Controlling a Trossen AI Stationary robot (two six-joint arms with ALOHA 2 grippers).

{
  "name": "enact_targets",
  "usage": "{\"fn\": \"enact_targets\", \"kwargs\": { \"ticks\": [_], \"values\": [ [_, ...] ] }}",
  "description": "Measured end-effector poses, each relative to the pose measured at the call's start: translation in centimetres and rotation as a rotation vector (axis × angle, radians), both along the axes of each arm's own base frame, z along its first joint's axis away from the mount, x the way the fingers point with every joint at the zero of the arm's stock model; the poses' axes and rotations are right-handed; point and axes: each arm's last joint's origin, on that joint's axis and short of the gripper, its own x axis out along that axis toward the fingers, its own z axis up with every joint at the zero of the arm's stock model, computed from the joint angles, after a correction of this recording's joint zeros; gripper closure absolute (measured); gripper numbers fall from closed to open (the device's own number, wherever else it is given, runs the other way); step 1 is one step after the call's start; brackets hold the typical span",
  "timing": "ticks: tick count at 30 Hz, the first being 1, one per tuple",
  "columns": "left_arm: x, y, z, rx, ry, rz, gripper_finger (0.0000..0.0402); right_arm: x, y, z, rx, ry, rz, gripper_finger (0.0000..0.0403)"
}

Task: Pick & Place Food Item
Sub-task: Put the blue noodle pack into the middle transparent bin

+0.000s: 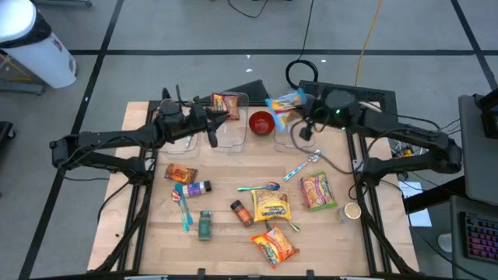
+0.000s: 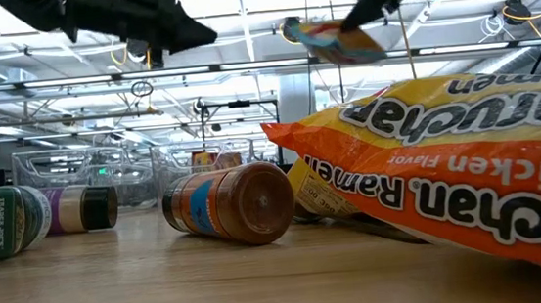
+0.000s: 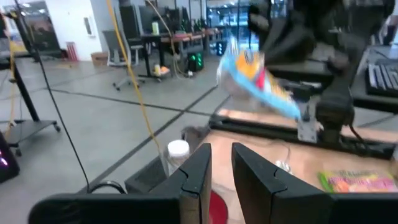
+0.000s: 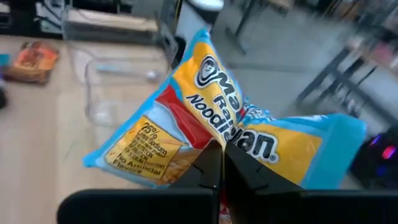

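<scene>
Your right gripper (image 4: 219, 163), pinched shut on the blue noodle packet (image 4: 205, 124) at its edge, carries something light, crinkly, floppy, likely slippery; left gripper (image 3: 221, 163) slightly parted, empty.

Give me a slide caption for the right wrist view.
Right gripper pinches a blue-and-yellow ramen noodle packet above the table's clear containers.

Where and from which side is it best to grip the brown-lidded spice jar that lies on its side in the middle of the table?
Grip the spice jar across its round body, coming straight down from above. It lies flat with bare table on both long sides, so the fingers can probably straddle it; the lid end is narrower and points away from the yellow ramen packet.
</scene>
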Motion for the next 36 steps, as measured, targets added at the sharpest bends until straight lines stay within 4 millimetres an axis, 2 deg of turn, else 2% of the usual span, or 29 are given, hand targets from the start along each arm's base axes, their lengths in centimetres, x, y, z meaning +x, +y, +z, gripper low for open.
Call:
{"fn": "enact_targets", "kwargs": {
  "ticks": [5,9,12,15,19,23,25,31,36],
  "values": [
    [-0.2,1.0,1.4,-0.001,0.004,0.048,0.0329,2.6,-0.7,-3.5,-0.099,-0.047,-0.027,0.0403],
    [-0.6,2.1,1.4,-0.036,0.067,0.128,0.0329,4.0,-1.1,-6.0,-0.141,-0.157,-0.026,0.0403],
    [-1.0,2.8,1.2,-0.077,0.083,0.165,0.0329,4.7,-1.2,-7.1,-0.195,-0.253,-0.015,0.0403],
    [-1.4,3.4,0.9,-0.116,0.092,0.178,0.0329,5.2,-1.0,-7.2,-0.224,-0.318,0.052,0.0403],
    [-1.5,3.6,0.8,-0.054,0.134,0.133,0.0331,5.4,-0.9,-6.9,-0.246,-0.361,0.112,0.0403],
    [-1.5,3.7,0.9,-0.064,0.123,0.157,0.0384,5.2,-0.8,-6.7,-0.253,-0.355,0.116,0.0403],
    [-1.5,3.7,1.0,-0.075,0.103,0.157,0.0391,5.2,-0.8,-6.6,-0.272,-0.353,0.117,0.0403],
    [-1.4,3.7,1.8,-0.194,-0.055,0.159,0.0344,5.2,-0.8,-6.5,-0.292,-0.356,0.119,0.0403],
    [-1.3,3.5,1.9,-0.270,-0.091,0.095,0.0278,5.2,-0.7,-6.3,-0.300,-0.375,0.124,0.0403]
  ]
}}
